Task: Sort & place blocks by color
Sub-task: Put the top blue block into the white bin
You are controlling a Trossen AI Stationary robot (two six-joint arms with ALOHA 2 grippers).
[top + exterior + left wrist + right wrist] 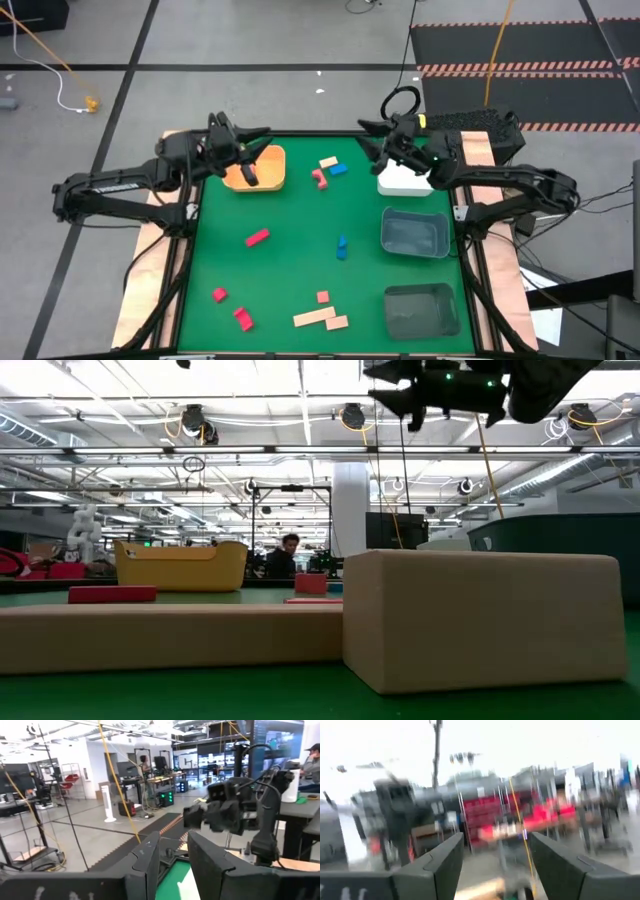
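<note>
Mostly loose red, blue, tan blocks (257,238); left gripper (262,141) narrow, right gripper (368,135) wide, both empty

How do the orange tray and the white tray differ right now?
The orange tray sits at the mat's far left under the left claw; the white tray sits far right, largely hidden by the right arm. Orange shows its open inside; white's inside cannot be seen. Both sit along the far edge.
</note>
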